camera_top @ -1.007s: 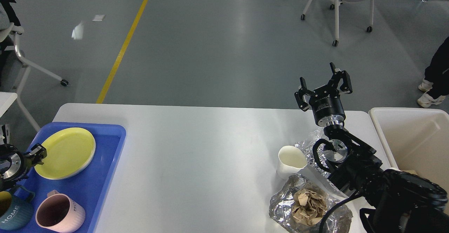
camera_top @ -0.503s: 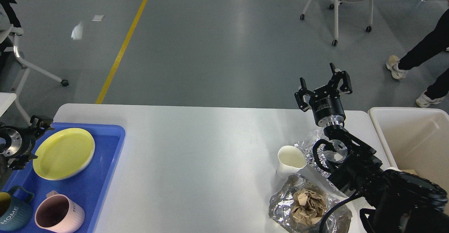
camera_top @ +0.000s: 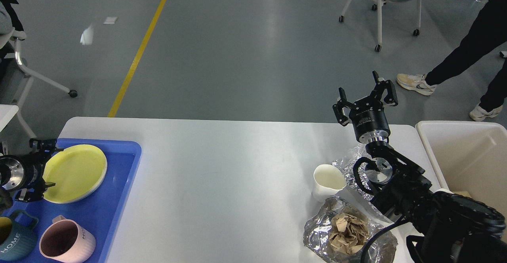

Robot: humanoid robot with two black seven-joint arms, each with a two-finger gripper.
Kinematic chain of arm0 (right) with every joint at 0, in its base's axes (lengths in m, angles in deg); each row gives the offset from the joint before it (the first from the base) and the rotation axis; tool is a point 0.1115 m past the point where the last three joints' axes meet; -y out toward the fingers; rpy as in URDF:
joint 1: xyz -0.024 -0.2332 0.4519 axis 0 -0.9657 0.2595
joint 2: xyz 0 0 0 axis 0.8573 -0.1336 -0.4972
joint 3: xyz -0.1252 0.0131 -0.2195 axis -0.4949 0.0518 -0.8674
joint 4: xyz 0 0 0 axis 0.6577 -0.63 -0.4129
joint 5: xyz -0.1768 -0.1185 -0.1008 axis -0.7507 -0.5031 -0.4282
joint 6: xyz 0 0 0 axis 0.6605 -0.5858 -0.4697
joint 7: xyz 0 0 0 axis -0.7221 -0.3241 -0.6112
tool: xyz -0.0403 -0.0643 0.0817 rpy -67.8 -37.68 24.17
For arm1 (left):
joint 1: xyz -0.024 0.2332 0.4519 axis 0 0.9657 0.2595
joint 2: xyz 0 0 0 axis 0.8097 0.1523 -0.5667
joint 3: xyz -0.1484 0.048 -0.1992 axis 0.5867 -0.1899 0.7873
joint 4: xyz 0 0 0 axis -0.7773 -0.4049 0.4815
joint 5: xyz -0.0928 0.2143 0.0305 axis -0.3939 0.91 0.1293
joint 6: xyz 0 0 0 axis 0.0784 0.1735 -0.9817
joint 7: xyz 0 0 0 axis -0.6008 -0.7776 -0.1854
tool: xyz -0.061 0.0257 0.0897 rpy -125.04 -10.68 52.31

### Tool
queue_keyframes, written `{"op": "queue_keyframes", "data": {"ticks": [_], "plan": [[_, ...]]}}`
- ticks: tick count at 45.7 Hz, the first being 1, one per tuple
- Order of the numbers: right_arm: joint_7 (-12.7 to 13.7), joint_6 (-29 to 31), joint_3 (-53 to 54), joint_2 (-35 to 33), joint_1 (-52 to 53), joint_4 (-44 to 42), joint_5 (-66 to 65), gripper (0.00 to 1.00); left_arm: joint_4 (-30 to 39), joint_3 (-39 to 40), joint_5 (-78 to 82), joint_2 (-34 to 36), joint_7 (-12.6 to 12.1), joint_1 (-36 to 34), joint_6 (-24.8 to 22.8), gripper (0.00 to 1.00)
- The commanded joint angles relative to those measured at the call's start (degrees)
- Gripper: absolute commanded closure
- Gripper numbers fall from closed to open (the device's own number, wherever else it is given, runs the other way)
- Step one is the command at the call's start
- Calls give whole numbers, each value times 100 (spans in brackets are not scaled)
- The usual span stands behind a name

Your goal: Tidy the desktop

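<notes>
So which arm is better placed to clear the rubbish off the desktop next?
Probably the right. Its gripper is open above the far edge, near the paper cup, foil and bin. The left gripper sits across the desktop by the yellow plate.

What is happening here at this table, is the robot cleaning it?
A two-armed robot is tidying the white desktop. Dishes already sit in the blue plastic tray: a yellow plate, a pink mug and a dark blue mug. The left gripper hovers open at the plate's edge. The right gripper is raised, open and empty, above a white paper cup and crumpled foil holding brown paper.
</notes>
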Motion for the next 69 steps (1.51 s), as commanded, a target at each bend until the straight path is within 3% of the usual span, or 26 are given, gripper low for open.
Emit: {"op": "queue_keyframes", "data": {"ticks": [1,14,26,44,49,60,69], "plan": [[0,0,-3,2,-8,1,0,0,-58,386,-29,-231,-38,143,-56,4],[0,-9,-12,-7,-8,-8,0,0,-119,2573,-986,-477,-21,678,-30,4],[0,-9,-12,-7,0,-8,0,0,-638,4507,-987,-1189,102,1013,-29,4],[0,0,-12,-7,0,-8,0,0,-656,4877,-881,-1172,164,986,-65,3],[0,0,-3,-7,0,1,0,0,-656,4843,-873,-1233,690,951,-64,4],[0,0,-12,-7,-8,-8,0,0,-656,4754,-864,-2120,2421,977,-65,4],[0,-9,-12,-7,-8,-8,0,0,-568,4772,-820,-2534,3099,986,-126,4]]}}
